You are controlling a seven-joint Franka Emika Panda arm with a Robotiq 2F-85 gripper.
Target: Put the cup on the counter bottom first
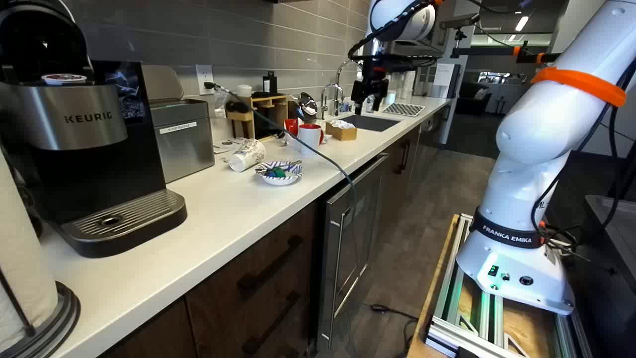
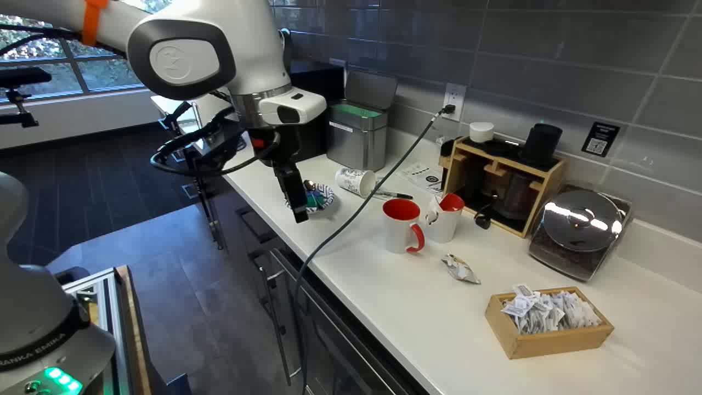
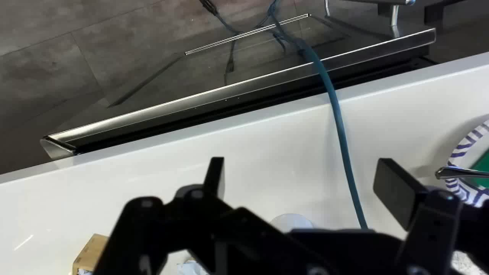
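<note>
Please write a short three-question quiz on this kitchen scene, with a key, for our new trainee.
1. True or false: the cup lies on its side on the counter.

2. Multiple choice: which of these is closest to the cup?
A) the box of packets
B) the blue-patterned bowl
C) the sink

3. Short answer: in the wrist view, is the claw open or shut, and does it grip anything?

Key: 1. True. 2. B. 3. Open, gripping nothing.

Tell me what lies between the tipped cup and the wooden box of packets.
In an exterior view, between cup and box: a cable, what looks like a pen, a red-handled mug, another mug and a crumpled wrapper.
</note>
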